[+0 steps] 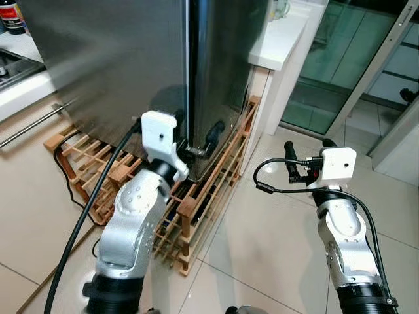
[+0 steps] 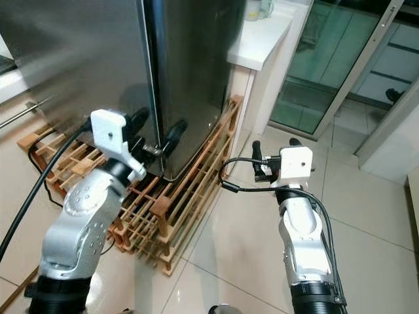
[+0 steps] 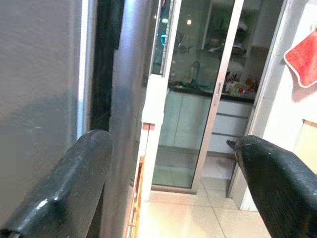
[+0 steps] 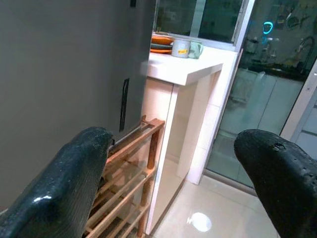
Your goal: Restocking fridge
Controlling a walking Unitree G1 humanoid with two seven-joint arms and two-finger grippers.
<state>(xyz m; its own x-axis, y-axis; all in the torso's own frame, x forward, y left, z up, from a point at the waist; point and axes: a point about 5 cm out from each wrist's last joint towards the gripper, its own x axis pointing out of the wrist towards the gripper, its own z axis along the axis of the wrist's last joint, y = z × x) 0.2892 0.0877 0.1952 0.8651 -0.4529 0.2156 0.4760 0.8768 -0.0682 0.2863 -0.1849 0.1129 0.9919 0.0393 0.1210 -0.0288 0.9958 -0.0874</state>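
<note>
The stainless-steel fridge (image 1: 118, 65) stands on a slatted wooden rack (image 1: 209, 190), seen from above at its front corner. My left gripper (image 1: 196, 140) is open low at that corner. Its fingers (image 3: 64, 188) straddle the vertical door edge (image 3: 124, 124), with a dark seam beside it. My right gripper (image 1: 308, 154) hovers open over the tiled floor to the right of the fridge, holding nothing. It looks along the fridge's side (image 4: 64, 64) toward the counter.
A white counter (image 1: 278, 39) with cups (image 4: 185, 48) adjoins the fridge on the right, and glass sliding doors (image 1: 340, 59) lie beyond it. A black cable (image 1: 85, 216) trails along my left arm. A cabinet handle (image 1: 33, 127) sits at the left. A red cloth (image 3: 303, 57) hangs on a wall.
</note>
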